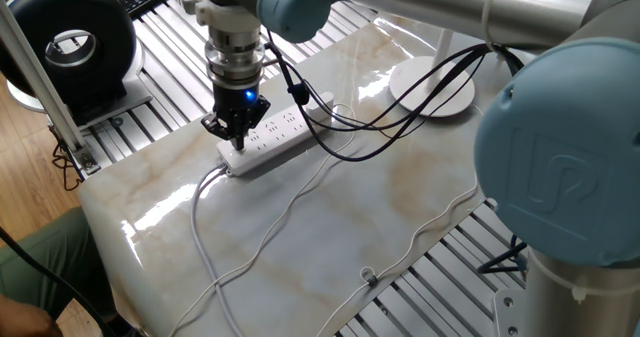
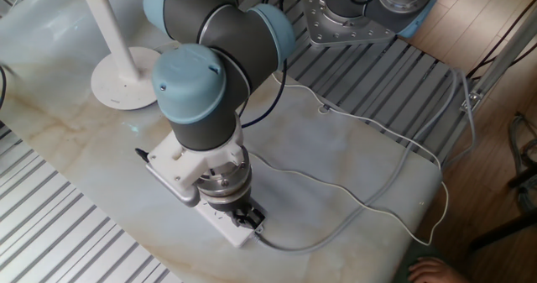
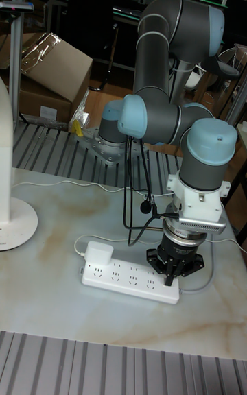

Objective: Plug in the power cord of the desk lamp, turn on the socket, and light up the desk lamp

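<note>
Now we see the marble surface [image 1: 380,207] carrying the desk lamp [image 3: 12,220] at one side and the socket [image 3: 127,279] mid-table, a boxy plug [image 3: 98,254] seated at its far end. Our gripper [image 3: 174,273] points straight down at the socket's other end, fingers [image 1: 236,134] drawn close together, holding nothing we can make out.
</note>
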Controlling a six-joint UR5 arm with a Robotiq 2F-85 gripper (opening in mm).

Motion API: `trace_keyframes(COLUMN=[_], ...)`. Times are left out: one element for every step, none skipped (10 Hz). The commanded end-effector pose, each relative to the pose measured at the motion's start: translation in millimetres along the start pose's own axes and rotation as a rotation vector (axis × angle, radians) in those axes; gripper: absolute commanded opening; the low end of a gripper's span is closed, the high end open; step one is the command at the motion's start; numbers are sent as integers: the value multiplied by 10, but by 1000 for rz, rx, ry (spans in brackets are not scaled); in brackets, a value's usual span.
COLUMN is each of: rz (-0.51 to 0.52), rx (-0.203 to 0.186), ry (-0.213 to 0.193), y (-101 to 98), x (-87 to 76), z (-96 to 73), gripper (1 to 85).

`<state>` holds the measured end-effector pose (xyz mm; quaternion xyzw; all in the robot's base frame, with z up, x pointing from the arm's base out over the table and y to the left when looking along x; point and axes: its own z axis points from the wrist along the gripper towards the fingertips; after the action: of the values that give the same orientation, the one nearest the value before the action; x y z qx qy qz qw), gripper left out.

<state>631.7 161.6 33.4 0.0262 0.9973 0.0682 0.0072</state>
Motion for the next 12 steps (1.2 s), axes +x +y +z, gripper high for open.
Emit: trace_keyframes(rz=[2, 0, 0, 0, -1, -3, -2, -2, 0, -4, -17, -26], rx=[-14, -12, -11, -11, -11, -10, -10, -10, -11, -21, -39, -56], ry=[-4, -4, -5, -8, -9, -9, -11, -14, -15, -21, -28, -27], y=[14, 9, 6, 4, 2, -11, -5, 5, 13, 17, 6, -20], x=[-26, -28, -27, -34, -38, -39, -38, -37, -36, -44, -51, -41], z=[1, 7, 14, 26, 45, 61, 67, 74, 73, 61, 50, 31], gripper=[10, 10, 10, 10, 10, 10, 10, 10, 10, 10, 10, 10])
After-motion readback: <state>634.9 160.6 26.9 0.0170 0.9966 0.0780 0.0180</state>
